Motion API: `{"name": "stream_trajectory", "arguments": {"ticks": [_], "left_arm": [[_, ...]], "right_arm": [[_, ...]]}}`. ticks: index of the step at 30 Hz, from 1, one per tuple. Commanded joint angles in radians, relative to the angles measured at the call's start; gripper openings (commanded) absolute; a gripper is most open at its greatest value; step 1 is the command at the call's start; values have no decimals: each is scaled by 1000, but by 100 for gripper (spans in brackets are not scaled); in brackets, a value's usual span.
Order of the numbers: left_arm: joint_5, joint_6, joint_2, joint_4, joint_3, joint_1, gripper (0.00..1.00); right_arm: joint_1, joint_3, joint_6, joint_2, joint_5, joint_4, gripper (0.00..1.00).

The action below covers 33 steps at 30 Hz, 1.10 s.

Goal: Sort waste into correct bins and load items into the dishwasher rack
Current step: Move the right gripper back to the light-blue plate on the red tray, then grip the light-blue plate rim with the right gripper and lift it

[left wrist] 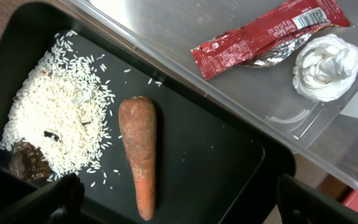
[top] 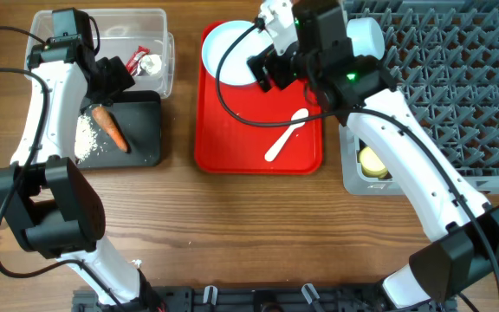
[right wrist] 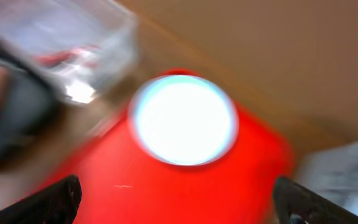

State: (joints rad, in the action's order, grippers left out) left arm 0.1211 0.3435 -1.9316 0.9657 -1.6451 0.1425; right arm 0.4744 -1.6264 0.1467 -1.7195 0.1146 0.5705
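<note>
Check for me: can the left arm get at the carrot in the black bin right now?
Probably yes. The left gripper hangs open above the carrot, which lies uncovered on the floor of the black bin, beside the rice. Nothing sits between the fingers and it.

A wooden table [top: 232, 217] fills the overhead view, its brown grain running left to right in lighter and darker streaks. A red tray [top: 232, 147] lies flat on it near the middle, toward the far side. The tray is rectangular, with rounded corners and a raised rim. A small pale speck [top: 137, 263] sits on the bare wood toward the near left. A black rail [top: 232, 299] runs along the near edge of the table. The left wrist view catches a strip of the same wood at its lower right. The right wrist view shows the tray and the table only as blur.
</note>
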Motion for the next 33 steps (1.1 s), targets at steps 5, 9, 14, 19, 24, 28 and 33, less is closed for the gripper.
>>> {"name": "stream_trajectory", "arguments": {"ticks": [5, 9, 14, 19, 24, 28, 33], "left_arm": [[-5, 9, 20, 1, -11, -2, 100], [-5, 9, 20, 1, -11, -2, 100], [-5, 9, 20, 1, -11, -2, 100], [-5, 9, 20, 0, -11, -2, 100], [-5, 9, 20, 1, -11, -2, 100], [-5, 9, 20, 1, -11, -2, 100], [-5, 9, 20, 1, -11, -2, 100]], "right_arm": [[-8, -25, -508, -16, 172, 55, 100], [-10, -73, -546, -63, 77, -3, 100], [-30, -83, -597, -207, 3, -57, 100], [-57, -83, -744, -374, 5, -97, 100], [-59, -82, -990, -441, 3, -128, 100], [-59, -82, -1050, -475, -40, -200, 91], [-55, -82, -1075, -525, -74, -223, 77]]}}
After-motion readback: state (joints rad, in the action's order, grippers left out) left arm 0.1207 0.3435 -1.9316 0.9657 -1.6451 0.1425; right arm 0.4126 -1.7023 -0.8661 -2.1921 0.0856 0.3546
